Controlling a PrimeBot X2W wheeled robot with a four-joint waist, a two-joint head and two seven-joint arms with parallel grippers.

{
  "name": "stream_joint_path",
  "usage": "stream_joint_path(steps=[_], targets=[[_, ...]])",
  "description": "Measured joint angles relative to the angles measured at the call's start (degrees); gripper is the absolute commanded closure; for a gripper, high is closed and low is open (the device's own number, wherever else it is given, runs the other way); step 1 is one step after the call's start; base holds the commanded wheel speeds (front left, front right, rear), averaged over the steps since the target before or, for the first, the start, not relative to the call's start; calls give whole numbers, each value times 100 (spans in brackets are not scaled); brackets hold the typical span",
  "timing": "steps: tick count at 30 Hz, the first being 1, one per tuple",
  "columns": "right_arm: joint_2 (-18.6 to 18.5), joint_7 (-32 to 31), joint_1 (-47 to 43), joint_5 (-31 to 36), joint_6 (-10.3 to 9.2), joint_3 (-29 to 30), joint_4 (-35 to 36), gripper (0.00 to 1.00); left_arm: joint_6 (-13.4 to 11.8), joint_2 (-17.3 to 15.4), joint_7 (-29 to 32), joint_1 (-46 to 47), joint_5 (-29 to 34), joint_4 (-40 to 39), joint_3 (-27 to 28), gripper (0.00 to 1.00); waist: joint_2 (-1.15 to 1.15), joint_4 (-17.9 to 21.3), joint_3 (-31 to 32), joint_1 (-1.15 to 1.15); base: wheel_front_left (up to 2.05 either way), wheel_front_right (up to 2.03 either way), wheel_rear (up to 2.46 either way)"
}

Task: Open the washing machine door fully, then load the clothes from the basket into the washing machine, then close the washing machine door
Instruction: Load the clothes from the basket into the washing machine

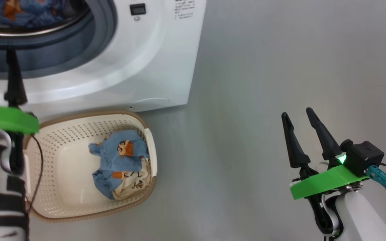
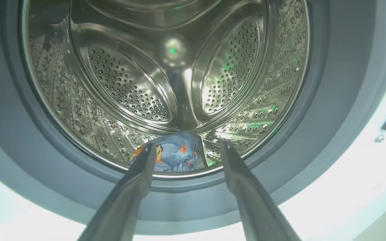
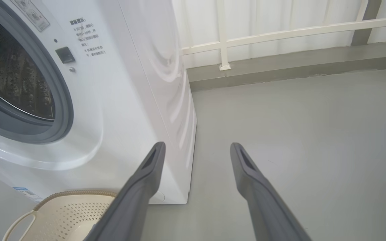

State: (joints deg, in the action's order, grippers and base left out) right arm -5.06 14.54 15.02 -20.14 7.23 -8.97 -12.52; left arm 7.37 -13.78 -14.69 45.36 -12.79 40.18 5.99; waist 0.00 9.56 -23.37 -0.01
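**Left wrist view:** The left gripper (image 2: pixel 188 147), fingers spread wide, points straight into the mouth of the washing machine (image 2: pixel 364 167). A blue printed garment (image 2: pixel 176 155) lies at the bottom front of the steel drum (image 2: pixel 129 83). It shows between the two fingertips, and the grey-blue gasket (image 2: pixel 12 134) rings the opening.

**Head view:** This view adds the basket (image 1: pixel 79 216), which stands on the grey floor (image 1: pixel 263 67) just in front of the machine, at the lower left of the frame. The clothes (image 1: pixel 121 160) are heaped against its right wall, and the heap's long axis runs up and down the frame. At the lower right, well apart from the basket, the right gripper (image 1: pixel 297 112) hangs over the floor. Its fingers are apart and point up the frame, leaning slightly left.

**Right wrist view:** Here the machine's side panel shows, with a white railing (image 3: pixel 280 33) beyond it at the top of the frame. The basket's corner and one handle sit at the lower left, under a blue label sticker (image 3: pixel 25 191).
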Motion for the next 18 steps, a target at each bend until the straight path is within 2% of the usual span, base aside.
stream_joint_path(steps=[5, 18], targets=[[-126, 0, -131, 0, 0, 19, -37, 0, 0, 160, 0, -572, -146, -236, 159, 0, 0, -121, 275, 0, 0, 0, 0], [-338, -1, -744, -83, 0, 33, -210, 0, 0, 560, 0, -2065, -38, -797, 168, 0, 0, -417, 1115, 0, 0, 0, 0]])
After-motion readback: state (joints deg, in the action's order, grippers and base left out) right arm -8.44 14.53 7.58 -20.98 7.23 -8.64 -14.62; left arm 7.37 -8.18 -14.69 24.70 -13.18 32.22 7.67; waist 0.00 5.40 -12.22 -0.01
